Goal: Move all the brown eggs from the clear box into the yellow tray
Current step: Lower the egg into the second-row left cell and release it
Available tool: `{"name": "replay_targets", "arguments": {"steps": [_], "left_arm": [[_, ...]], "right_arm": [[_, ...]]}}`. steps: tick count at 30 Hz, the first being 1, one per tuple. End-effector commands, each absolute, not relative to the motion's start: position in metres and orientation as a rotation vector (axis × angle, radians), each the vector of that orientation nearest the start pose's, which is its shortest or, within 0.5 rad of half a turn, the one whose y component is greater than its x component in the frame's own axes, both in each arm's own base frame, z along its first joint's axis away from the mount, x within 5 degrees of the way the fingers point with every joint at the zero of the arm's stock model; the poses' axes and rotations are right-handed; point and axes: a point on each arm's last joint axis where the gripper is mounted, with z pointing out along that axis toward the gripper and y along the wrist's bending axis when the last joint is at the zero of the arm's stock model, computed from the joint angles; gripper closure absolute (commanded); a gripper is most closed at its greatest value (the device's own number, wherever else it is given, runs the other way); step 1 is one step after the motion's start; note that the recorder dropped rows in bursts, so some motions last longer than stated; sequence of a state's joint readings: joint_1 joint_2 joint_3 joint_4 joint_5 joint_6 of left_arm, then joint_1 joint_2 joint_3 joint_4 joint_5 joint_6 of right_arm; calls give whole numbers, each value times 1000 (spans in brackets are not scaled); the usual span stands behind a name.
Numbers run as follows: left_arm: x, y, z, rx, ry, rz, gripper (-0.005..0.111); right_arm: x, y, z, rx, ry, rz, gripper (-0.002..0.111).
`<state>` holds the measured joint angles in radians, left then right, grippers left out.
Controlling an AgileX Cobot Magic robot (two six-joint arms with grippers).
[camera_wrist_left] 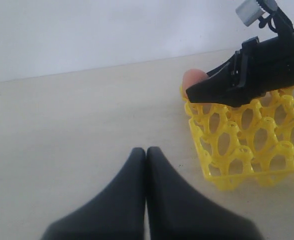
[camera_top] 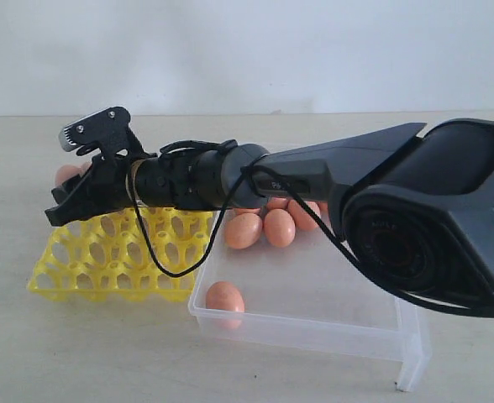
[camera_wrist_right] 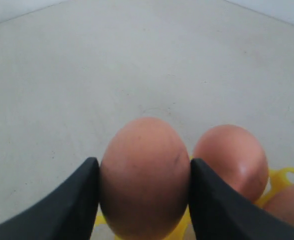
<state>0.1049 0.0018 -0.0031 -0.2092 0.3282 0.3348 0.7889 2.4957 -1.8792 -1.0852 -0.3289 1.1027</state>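
"Brown, matte and smooth: that was the held egg, pinched in the right claw, whose two black fingers stood wide apart, one on each flank of the shell."

"Which way did its long axis run?"

"Along the fingers, by the right wrist view, so the grip crossed its narrower girth. Which end pointed outward I couldn't tell."

"And the yellow tray?"

"Straight below the claw. The right arm stretched across the middle to the tray's far left corner, and glossy yellow plastic showed under the egg's lower end. Another egg sat in a cup just beside it. Whether the held one touched its own cup was hidden."

"So the next move?"

"A tighter grip before any release, I'd judge. Those cups were hard openwork with pointed posts, so the shell would want to go in end-on, between the posts."

"The left claw?"

"Fingers pressed together, empty, over bare tabletop beside the tray but apart from it. The right arm was clearly the nearer one."

"What was left?"

"The clear box — thin transparent plastic, low walls — held a lone egg near its front corner and a cluster of eggs toward the back, partly hidden by the arm."
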Motion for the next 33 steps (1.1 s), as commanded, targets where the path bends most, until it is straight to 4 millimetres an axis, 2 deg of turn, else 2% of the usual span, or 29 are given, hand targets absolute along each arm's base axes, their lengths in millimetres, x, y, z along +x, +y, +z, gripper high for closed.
{"name": "replay_targets", "arguments": {"steps": [1, 8, 15, 17, 20, 22, 33], "left_arm": [[54, 0, 185, 61, 1791, 107, 111], [54, 0, 185, 61, 1791, 107, 111], [54, 0, 185, 61, 1791, 107, 111], [54, 0, 185, 61, 1791, 107, 111], [54, 0, 185, 61, 1791, 107, 111], [54, 0, 185, 61, 1791, 107, 111], [54, 0, 185, 61, 1791, 107, 111]], "right_arm": [[378, 414, 128, -897, 1794, 807, 109], [377, 415, 111, -915, 1813, 815, 109], [378, 414, 111, -927, 1812, 793, 108], [378, 414, 111, -930, 1810, 788, 98], [378, 414, 111, -934, 1808, 785, 65], [378, 414, 111, -934, 1808, 785, 55], [378, 414, 112, -934, 1806, 785, 54]]}}
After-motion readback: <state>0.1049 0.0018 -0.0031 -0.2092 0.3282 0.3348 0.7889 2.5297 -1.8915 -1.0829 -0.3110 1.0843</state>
